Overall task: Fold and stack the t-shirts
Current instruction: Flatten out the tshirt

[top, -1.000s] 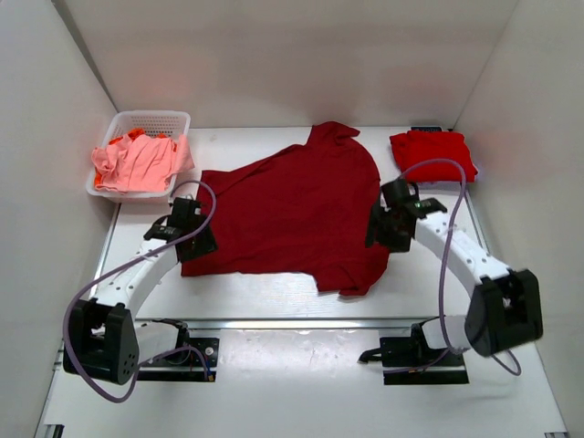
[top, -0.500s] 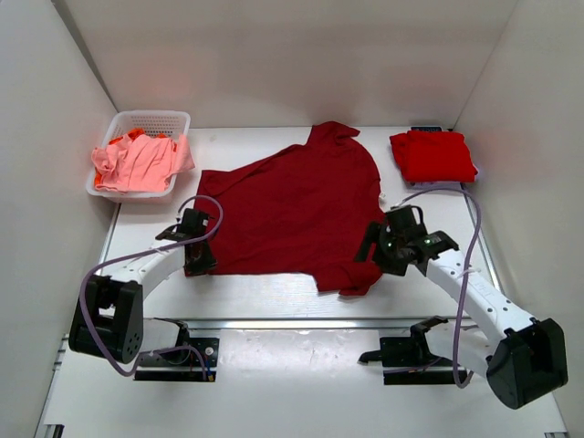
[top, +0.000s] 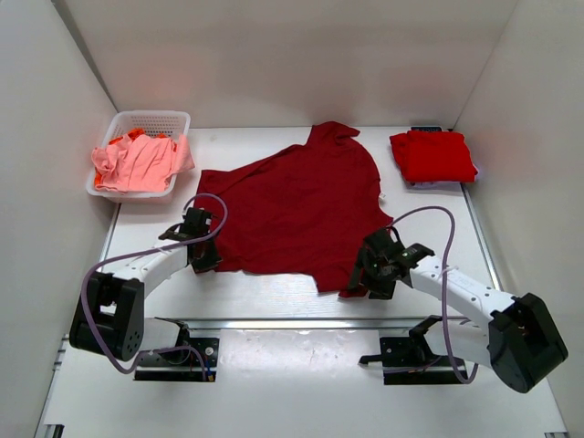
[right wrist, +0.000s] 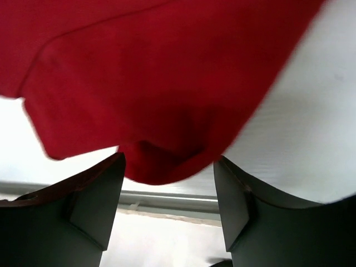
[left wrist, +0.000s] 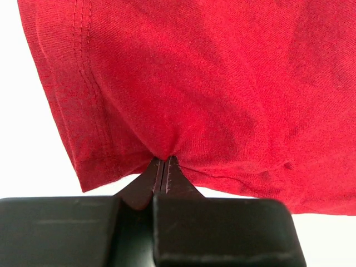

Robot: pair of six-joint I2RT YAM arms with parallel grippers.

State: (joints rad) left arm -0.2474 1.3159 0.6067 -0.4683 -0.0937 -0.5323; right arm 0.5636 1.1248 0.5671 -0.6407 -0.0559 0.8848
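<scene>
A large dark maroon t-shirt lies spread flat on the table's middle. My left gripper is at the shirt's near-left corner, shut on a pinch of its hem; the left wrist view shows the cloth puckering into the closed tips. My right gripper is at the near-right corner, open, with the rounded cloth corner lying between its fingers and no grip on it. A bright red t-shirt lies folded at the far right.
A white lattice basket at the far left holds a salmon-pink shirt and an orange one. A metal rail runs along the table's near edge, just behind the right gripper. White walls close in both sides.
The left gripper went from open to shut on the maroon hem. The right arm came down along the shirt's right side to its near-right corner, staying open.
</scene>
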